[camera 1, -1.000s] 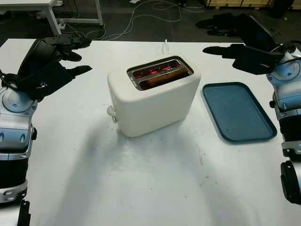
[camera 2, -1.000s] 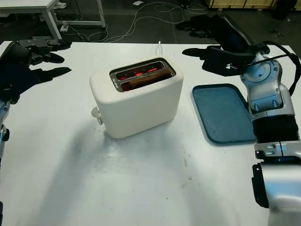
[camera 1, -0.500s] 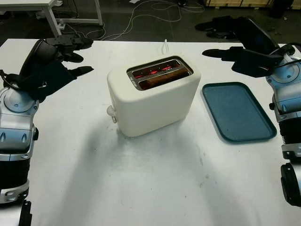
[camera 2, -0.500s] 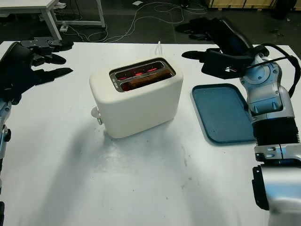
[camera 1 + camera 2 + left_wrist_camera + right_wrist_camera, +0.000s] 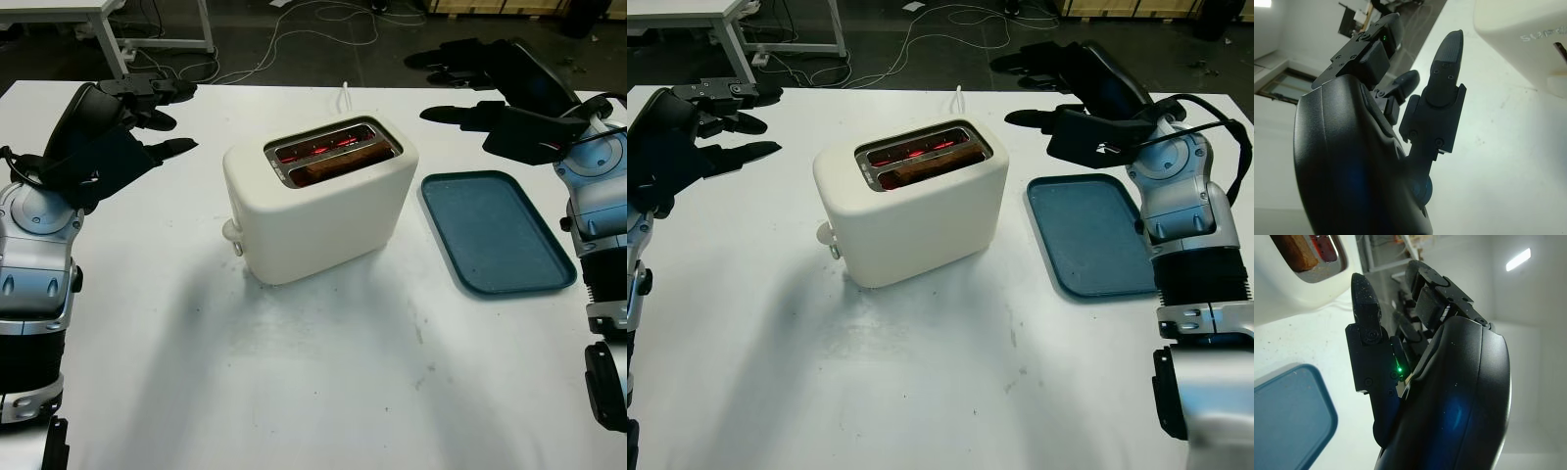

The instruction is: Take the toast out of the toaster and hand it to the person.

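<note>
toast point(image 5: 345, 163) sitting low in the toaster point(image 5: 318, 201) mid-counter, coils glowing | left hand point(image 5: 118, 127) and right hand point(image 5: 509, 93) hovering released, holding nothing | likely light, brittle, hot: pinching its top edge gently

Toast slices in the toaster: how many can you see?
1. One slice of toast sits in the near slot of the white toaster. The far slot glows red, and I cannot tell whether it hides another.

Left robot hand point(image 5: 118, 122) and right robot hand point(image 5: 500, 93) open, raised.
</note>
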Controlling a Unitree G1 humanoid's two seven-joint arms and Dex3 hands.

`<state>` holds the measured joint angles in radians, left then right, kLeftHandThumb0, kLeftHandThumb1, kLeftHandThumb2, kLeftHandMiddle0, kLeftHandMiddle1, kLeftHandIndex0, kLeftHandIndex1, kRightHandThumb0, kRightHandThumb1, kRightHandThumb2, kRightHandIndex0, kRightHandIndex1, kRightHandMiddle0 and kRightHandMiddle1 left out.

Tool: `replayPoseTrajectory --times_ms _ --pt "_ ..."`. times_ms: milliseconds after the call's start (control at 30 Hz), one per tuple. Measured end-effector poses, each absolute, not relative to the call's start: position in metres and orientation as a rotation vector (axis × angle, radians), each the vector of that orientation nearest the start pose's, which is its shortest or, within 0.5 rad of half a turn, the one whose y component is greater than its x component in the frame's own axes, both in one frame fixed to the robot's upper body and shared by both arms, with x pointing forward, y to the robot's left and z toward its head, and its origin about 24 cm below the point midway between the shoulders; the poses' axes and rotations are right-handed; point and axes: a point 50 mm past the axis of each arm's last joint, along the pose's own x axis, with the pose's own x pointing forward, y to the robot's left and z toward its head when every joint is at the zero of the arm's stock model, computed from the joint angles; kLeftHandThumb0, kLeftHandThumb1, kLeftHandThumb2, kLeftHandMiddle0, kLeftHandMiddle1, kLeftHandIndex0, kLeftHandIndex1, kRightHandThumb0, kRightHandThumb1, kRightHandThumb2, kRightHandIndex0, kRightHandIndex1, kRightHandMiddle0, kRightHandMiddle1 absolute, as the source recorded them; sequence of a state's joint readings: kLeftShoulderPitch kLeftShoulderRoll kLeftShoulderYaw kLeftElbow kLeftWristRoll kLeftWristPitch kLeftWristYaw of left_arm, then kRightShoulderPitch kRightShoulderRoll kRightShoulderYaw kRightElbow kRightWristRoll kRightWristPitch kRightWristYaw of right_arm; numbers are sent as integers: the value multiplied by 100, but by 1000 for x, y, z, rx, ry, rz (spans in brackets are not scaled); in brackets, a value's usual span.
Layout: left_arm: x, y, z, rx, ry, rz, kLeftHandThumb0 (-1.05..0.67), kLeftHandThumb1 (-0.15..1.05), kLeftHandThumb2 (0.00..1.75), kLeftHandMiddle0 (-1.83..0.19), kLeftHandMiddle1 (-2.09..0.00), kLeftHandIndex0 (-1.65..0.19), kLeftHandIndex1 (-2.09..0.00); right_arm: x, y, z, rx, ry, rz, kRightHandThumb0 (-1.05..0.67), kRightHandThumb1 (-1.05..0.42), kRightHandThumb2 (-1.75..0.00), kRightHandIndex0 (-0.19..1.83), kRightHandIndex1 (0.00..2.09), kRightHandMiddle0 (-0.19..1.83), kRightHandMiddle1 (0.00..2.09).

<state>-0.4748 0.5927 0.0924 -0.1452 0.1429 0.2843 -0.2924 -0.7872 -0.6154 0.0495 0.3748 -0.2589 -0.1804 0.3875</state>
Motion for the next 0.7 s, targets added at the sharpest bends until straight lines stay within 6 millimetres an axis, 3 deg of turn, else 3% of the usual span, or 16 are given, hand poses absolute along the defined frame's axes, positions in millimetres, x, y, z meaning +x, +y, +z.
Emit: replayPoseTrajectory --times_ms 100,133,300,433,467,600,700 --pt "309 225 219 727 -280 -80 -52 88 0 -38 -89 -66 -12 358 -206 236 -956 -410 285 -35 -92 -12 76 11 63 1" --pt "309 225 219 732 -286 -82 -53 88 0 -38 -89 -66 -12 358 -206 235 -956 -410 285 -34 -92 -11 88 18 64 2" --pt "309 225 219 734 -290 -83 -51 88 0 -36 -89 -65 -12 358 -206 234 -955 -407 286 -33 -92 -11 82 18 64 1" --pt "309 225 219 734 -290 -83 -51 88 0 -36 -90 -65 -12 358 -206 235 -956 -415 289 -32 -92 -10 93 27 68 3" --pt "309 225 219 734 -290 -83 -51 88 0 -36 -90 -65 -12 358 -206 235 -958 -420 291 -33 -92 -10 97 37 69 3" --pt "309 225 219 732 -287 -82 -51 88 0 -36 -90 -65 -12 357 -205 235 -964 -424 289 -36 -92 -10 75 106 71 1" --pt "311 226 218 729 -278 -80 -50 88 0 -36 -91 -65 -13 358 -205 235 -973 -426 281 -35 -92 -9 60 115 70 0"
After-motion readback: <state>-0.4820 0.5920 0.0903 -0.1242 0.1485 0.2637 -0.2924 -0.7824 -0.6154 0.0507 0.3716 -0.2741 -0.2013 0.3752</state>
